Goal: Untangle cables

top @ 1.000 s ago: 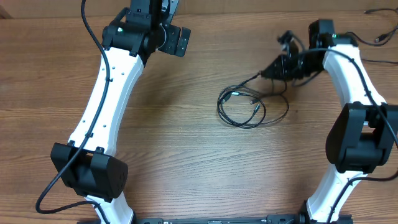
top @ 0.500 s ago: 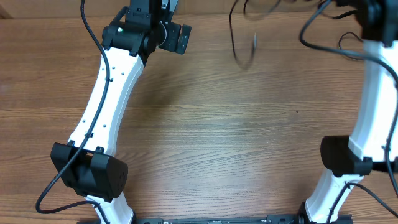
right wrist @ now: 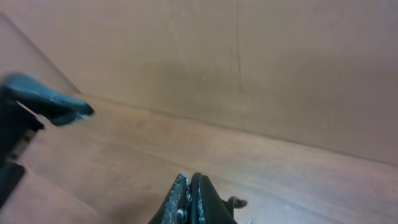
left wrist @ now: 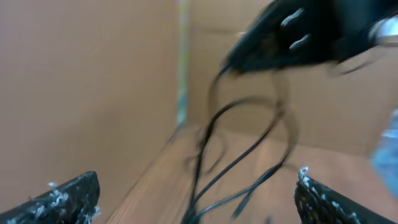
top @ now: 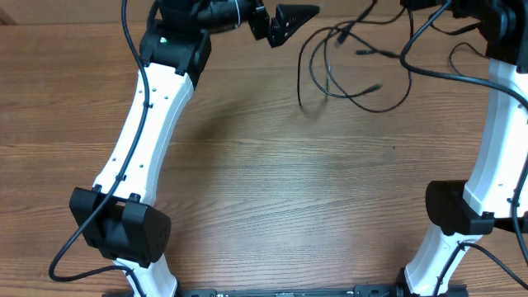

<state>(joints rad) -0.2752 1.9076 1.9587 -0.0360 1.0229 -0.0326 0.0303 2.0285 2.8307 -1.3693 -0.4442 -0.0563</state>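
My right jaws are clamped shut on the cables (top: pixel 361 52), which dangle in loose loops over the tabletop (top: pixel 272 181); my left jaws gape wide apart nearby.

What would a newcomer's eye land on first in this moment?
The cables dangle in loose black loops over the far side of the table, hanging from the right pincer, which is shut on them. Facing them at the top centre, the left pincer stands wide open, with the loops right in front of it in its wrist view.
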